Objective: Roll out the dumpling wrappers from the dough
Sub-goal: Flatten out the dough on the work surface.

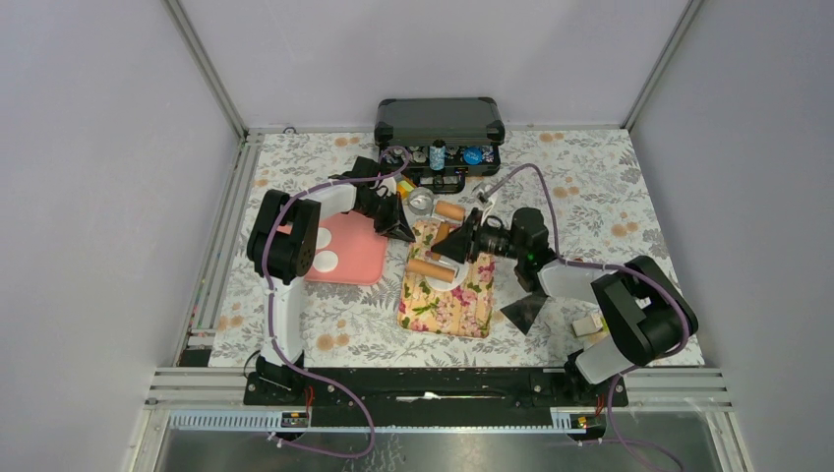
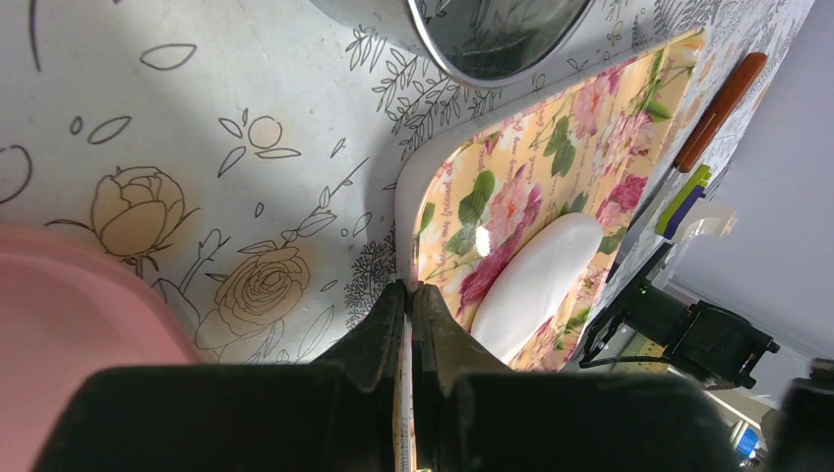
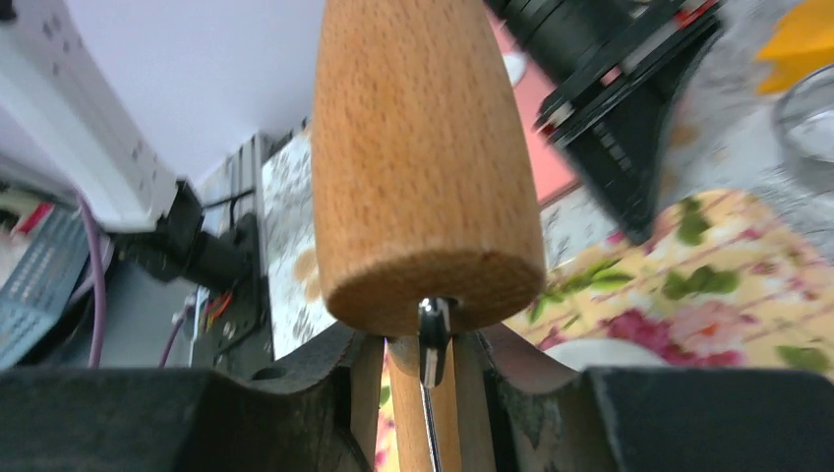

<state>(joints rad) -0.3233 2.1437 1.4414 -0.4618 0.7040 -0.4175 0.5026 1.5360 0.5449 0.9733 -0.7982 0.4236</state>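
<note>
Wooden rolling pin (image 3: pixel 423 167) fills the right wrist view, its thin handle clamped in the narrow grip of the right hand (image 3: pixel 423 379). The left hand (image 2: pixel 408 315) is pinched tight on the near edge of the flowered rolling mat (image 2: pixel 551 157), low in the centre of its wrist view. The dough (image 2: pixel 536 280) lies on that mat as a white oblong lump, right of centre, partly flattened but still thick. Two finished dumpling wrappers (image 1: pixel 325 261) sit on the pink tray (image 1: pixel 359 246), left of centre in the top view. A silver tin (image 2: pixel 492 29) stands on the bench (image 1: pixel 590 206) just beyond the mat.

The step in hand looks like rolling this lump thin while the mat is pinned. I cannot tell whether the barrel touches the dough. Next it probably wants even, light pressure across the lump, the mat held steady so it does not slide
</note>
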